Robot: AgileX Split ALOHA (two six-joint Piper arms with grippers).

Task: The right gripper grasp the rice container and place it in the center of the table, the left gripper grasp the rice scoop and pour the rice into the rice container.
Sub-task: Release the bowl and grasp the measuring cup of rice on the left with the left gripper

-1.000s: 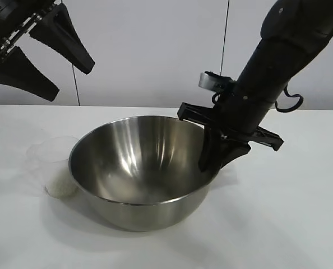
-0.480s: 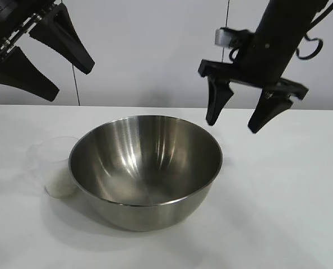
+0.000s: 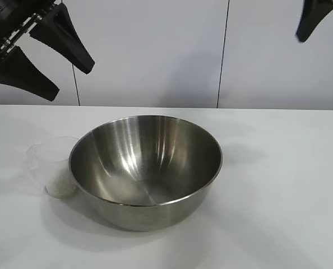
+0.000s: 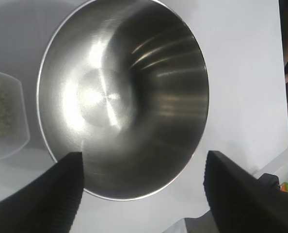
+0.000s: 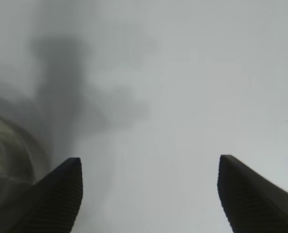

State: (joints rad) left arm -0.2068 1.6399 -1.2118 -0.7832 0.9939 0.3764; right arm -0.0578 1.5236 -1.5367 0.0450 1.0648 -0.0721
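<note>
Since the rice container (image 3: 146, 168) sits upright on the counter (image 3: 278, 185) near its middle with nothing gripping it, I judge the placing step done and the scooping step next. Just beside the container on the left arm's side stands the rice scoop (image 3: 53, 167), upright, with rice (image 3: 61, 185) lying in its base. I see the left claw (image 3: 41, 55) hanging above and apart from the scoop, fingers spread and empty. The right claw (image 5: 149, 194) is high at the far right, spread wide, gripping nothing. My next move calls for lowering the left claw to the scoop's rim and pinching it without tipping it. The exterior view cuts off all but one finger of the right claw; the scoop's handle tab is hard to make out.
</note>
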